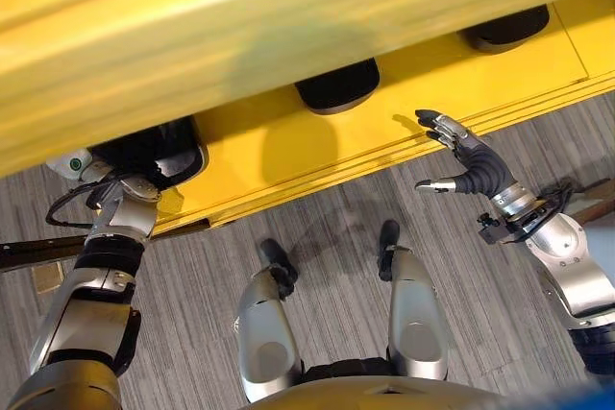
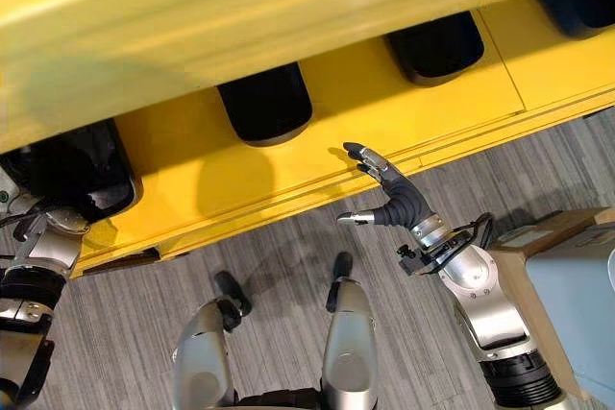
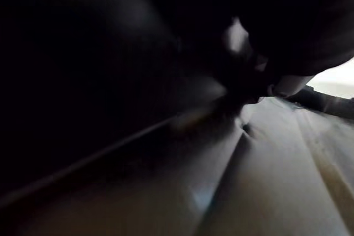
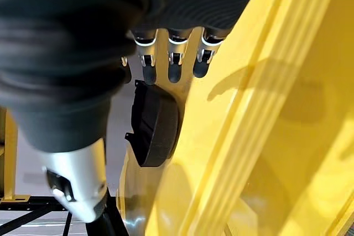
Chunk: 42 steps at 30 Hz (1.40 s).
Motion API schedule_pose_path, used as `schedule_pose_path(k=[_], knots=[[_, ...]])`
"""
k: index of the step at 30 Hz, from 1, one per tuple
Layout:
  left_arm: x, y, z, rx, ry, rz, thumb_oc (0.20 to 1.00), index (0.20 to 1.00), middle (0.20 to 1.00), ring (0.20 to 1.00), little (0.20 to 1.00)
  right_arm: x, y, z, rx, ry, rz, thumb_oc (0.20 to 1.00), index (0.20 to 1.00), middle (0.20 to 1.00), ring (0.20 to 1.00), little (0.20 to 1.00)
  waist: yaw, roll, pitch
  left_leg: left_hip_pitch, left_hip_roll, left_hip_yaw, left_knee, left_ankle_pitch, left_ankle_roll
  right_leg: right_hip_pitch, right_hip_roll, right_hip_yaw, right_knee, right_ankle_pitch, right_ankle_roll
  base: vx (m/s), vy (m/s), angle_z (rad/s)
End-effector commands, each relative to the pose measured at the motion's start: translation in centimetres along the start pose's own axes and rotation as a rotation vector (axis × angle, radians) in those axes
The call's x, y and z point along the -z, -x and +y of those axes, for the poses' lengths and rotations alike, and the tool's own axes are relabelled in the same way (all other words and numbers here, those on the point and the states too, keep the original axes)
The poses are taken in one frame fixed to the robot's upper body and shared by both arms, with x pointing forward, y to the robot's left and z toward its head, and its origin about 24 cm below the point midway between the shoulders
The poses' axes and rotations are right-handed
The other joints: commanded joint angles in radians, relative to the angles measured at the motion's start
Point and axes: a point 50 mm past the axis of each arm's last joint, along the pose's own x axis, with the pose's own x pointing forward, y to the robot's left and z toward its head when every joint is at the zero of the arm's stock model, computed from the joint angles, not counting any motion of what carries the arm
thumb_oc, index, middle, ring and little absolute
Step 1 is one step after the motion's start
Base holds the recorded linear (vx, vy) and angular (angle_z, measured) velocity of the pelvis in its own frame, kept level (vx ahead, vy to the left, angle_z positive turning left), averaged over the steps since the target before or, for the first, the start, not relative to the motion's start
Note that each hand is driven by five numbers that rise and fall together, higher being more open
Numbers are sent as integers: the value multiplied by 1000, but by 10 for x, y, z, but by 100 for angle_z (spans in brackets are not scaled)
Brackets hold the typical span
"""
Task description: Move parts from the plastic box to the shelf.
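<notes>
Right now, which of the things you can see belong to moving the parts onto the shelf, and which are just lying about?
Part of the job:
yellow shelf
black parts lying on it
left hand, reaching in at the leftmost black part
right hand, open and empty by the shelf edge

Just lying about:
cardboard box on the floor, beside the right arm

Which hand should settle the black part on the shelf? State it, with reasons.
Probably left: the left hand is already at the black part on the yellow shelf. The right hand hovers open, apart.
</notes>
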Motion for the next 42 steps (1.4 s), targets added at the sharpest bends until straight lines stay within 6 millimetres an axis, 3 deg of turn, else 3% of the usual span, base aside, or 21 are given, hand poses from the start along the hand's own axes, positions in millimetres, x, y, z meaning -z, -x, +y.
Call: schedule_pose_path(k=[1,5,6,7,8,9,11,12,18,19,21,22,26,31,32,33,39,40,42], knots=[[5,-20,18,-91,-68,-46,200,200,200,200,200,-16,1,-7,33,0,-109,1000,1000,1000,1000,1000,3,-6,-68,-55,30,-42,89,-40,-13,-5,-50,-36,17,-20,70,-41,-12,1],[1,-20,18,-86,-70,-53,200,200,200,200,200,-16,0,-8,32,1,-107,1000,1000,1000,1000,1000,2,-4,-63,-78,45,-47,122,-47,-10,-26,-55,-28,54,-31,64,16,-1,-1],[0,-20,17,-85,-71,-54,200,200,200,200,200,-15,0,-8,32,1,-105,1000,1000,1000,1000,1000,2,-4,-65,-73,42,-60,135,-72,-24,-20,-59,-20,68,-52,76,-12,-20,-4],[-1,-20,17,-86,-70,-55,200,200,200,200,200,-15,0,-8,34,2,-106,1000,1000,1000,1000,1000,2,-4,-62,-85,48,-49,134,-51,-8,-34,-57,-25,68,-35,62,75,-7,-8],[-1,-20,17,-83,-73,-57,200,200,200,200,200,-14,0,-8,36,1,-101,1000,1000,1000,1000,1000,2,-4,-64,-82,46,-63,147,-75,-23,-30,-59,-16,83,-56,74,-77,-35,4],[-1,-21,17,-83,-72,-55,200,200,200,200,200,-13,0,-8,39,3,-99,1000,1000,1000,1000,1000,1,-4,-60,-95,55,-52,150,-54,-8,-43,-60,-22,87,-40,61,77,-3,2],[-2,-20,16,-80,-75,-57,200,200,200,200,200,-11,0,-8,41,1,-89,1000,1000,1000,1000,1000,1,-3,-61,-97,57,-67,166,-74,-23,-42,-63,-12,102,-58,72,20,-4,0],[-2,-20,16,-82,-77,-58,200,200,200,200,200,-11,0,-8,39,2,-89,1000,1000,1000,1000,1000,0,-3,-57,-106,63,-56,161,-52,-8,-51,-61,-18,97,-40,59,-35,-12,-4],[-3,-23,19,-99,-79,-54,200,200,200,200,200,-10,0,-9,42,3,-79,1000,1000,1000,1000,1000,-3,-4,-49,-131,77,-63,186,-50,-8,-66,-60,-8,106,-34,57,42,0,-1],[-6,-25,22,-106,-80,-55,200,200,200,200,200,-10,-1,-9,43,4,-74,1000,1000,1000,1000,1000,-3,-5,-49,-136,80,-77,206,-72,-25,-64,-61,1,118,-53,67,142,17,-7],[-10,-30,26,-120,-82,-60,200,200,200,200,200,-11,-2,-10,46,5,-73,1000,1000,1000,1000,1000,-2,-8,-44,-155,88,-81,220,-70,-27,-73,-60,2,125,-53,64,58,6,-3],[-10,-30,26,-122,-82,-60,200,200,200,200,200,-11,-2,-11,46,5,-75,1000,1000,1000,1000,1000,-2,-8,-40,-163,93,-69,215,-49,-11,-82,-58,-4,120,-35,51,-44,-4,1],[-12,-34,30,-139,-94,-63,200,200,200,200,200,-11,-3,-12,53,2,-71,1000,1000,1000,1000,1000,-1,-11,-40,-167,92,-82,228,-69,-29,-80,-58,4,127,-51,63,79,22,-1],[-19,-39,34,-159,-83,-65,200,200,200,200,200,-12,-6,-12,52,0,-70,1000,1000,1000,1000,1000,-1,-12,-27,-198,105,-73,239,-48,-13,-106,-55,0,139,-35,46,-8,13,2],[-21,-39,35,-161,-83,-68,200,200,200,200,200,-12,-7,-12,53,-1,-69,1000,1000,1000,1000,1000,1,-13,-30,-193,100,-85,246,-70,-30,-100,-56,6,145,-53,58,0,0,0],[-23,-40,36,-167,-80,-67,200,200,200,200,200,-13,-8,-13,54,1,-74,1000,1000,1000,1000,1000,1,-14,-25,-202,104,-73,240,-50,-13,-111,-52,-1,142,-37,45,0,0,0],[-25,-43,39,-192,-95,-49,200,200,200,200,200,-14,-11,-13,57,-1,-74,1000,1000,1000,1000,1000,4,-20,-19,-214,105,-75,252,-55,-12,-121,-51,-2,152,-38,42,4,3,0],[-25,-43,39,-193,-93,-53,200,200,200,200,200,-13,-11,-14,61,-2,-71,1000,1000,1000,1000,1000,6,-20,-22,-209,100,-88,261,-78,-29,-115,-53,5,161,-57,54,0,0,0],[-29,-44,41,-202,-91,-63,200,200,200,200,200,-14,-12,-14,64,-5,-75,1000,1000,1000,1000,1000,6,-22,-17,-223,105,-77,257,-57,-11,-130,-49,-1,158,-38,40,-34,0,1]])
